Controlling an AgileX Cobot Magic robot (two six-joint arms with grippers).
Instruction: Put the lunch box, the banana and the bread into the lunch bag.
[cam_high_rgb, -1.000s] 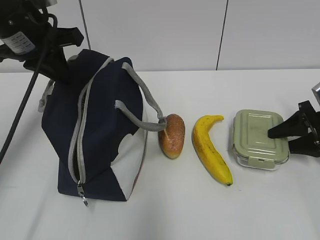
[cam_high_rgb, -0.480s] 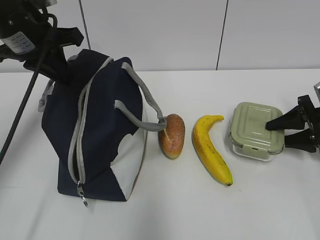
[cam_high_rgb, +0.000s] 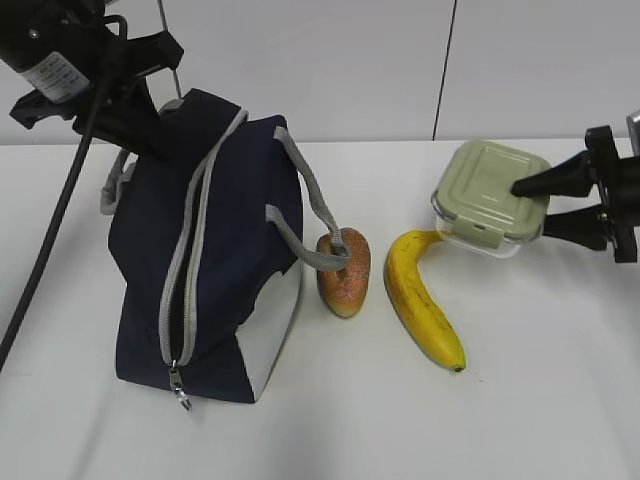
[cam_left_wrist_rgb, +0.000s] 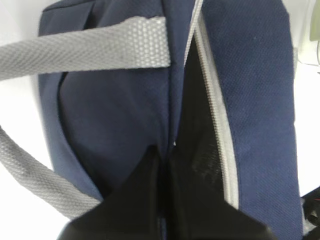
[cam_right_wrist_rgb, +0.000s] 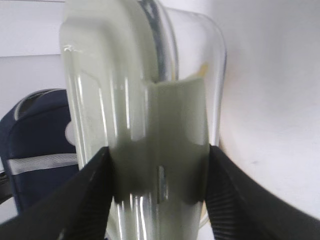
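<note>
Right gripper (cam_high_rgb: 532, 205): my two black fingers are clamped on the box (cam_high_rgb: 490, 198), one on the green lid, one under the clear base. Box is off the table, tilted, lid facing the near left, hanging over the far tip of the banana (cam_high_rgb: 421, 295). In the right wrist view the box (cam_right_wrist_rgb: 145, 115) fills the frame edge-on, a finger (cam_right_wrist_rgb: 85, 200) pressed on each side.

Left gripper (cam_left_wrist_rgb: 160, 175): fingers pinched together on the bag's (cam_left_wrist_rgb: 100, 110) navy fabric beside the zipper (cam_left_wrist_rgb: 215, 125), at the top of the bag. The slit next to it gapes dark.

Table (cam_high_rgb: 540, 400): plain white, matte. Behind it a white panelled wall (cam_high_rgb: 330, 60) with dark vertical seams.

Left arm (cam_high_rgb: 70, 60) comes in from the far left corner, black cable (cam_high_rgb: 50, 220) trailing down. A white label on it; text too small to read. Right arm enters from the right edge, reaching left.

Bag (cam_high_rgb: 210, 250) stands at left, zipper partly open, ring pull (cam_high_rgb: 183, 398) at the near bottom. Bread (cam_high_rgb: 344, 272) lies just right of it, under a grey handle (cam_high_rgb: 310, 225). Banana lies right of the bread, apart from it.
</note>
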